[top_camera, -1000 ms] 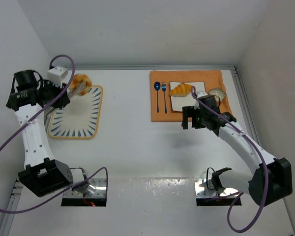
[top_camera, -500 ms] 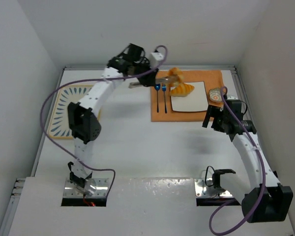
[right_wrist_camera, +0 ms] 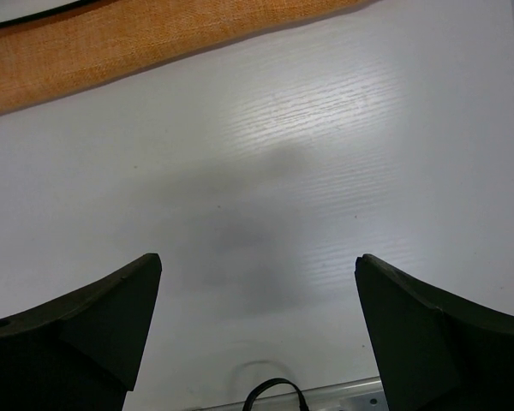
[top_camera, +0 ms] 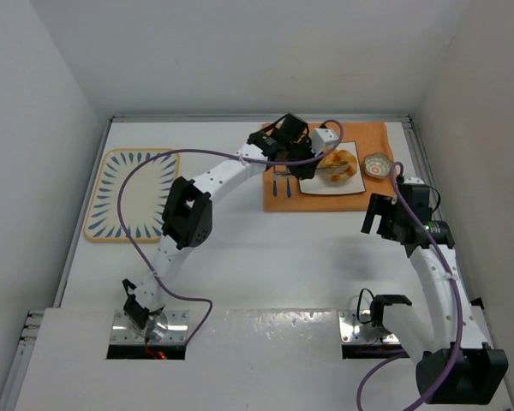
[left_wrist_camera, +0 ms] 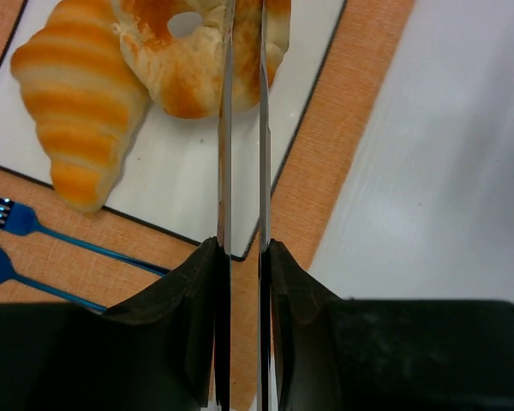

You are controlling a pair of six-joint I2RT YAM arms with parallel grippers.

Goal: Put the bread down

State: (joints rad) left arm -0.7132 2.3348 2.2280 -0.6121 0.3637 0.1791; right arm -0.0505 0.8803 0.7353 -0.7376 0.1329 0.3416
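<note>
The left gripper [left_wrist_camera: 242,248], clamped on tongs [left_wrist_camera: 225,128], has brought the bun [left_wrist_camera: 184,60] from the left tray [top_camera: 134,195] to the far-right plate [left_wrist_camera: 188,197], where it touches the croissant [left_wrist_camera: 77,94]. Only letting go seems left; the right gripper [right_wrist_camera: 257,261] hangs open, empty.

The white worktop [top_camera: 240,248] has two things lying right on it. An orange cloth mat [top_camera: 325,203] lies at the far right. A cream tray with blue stripes [top_camera: 133,193] lies well apart, on the left.
</note>
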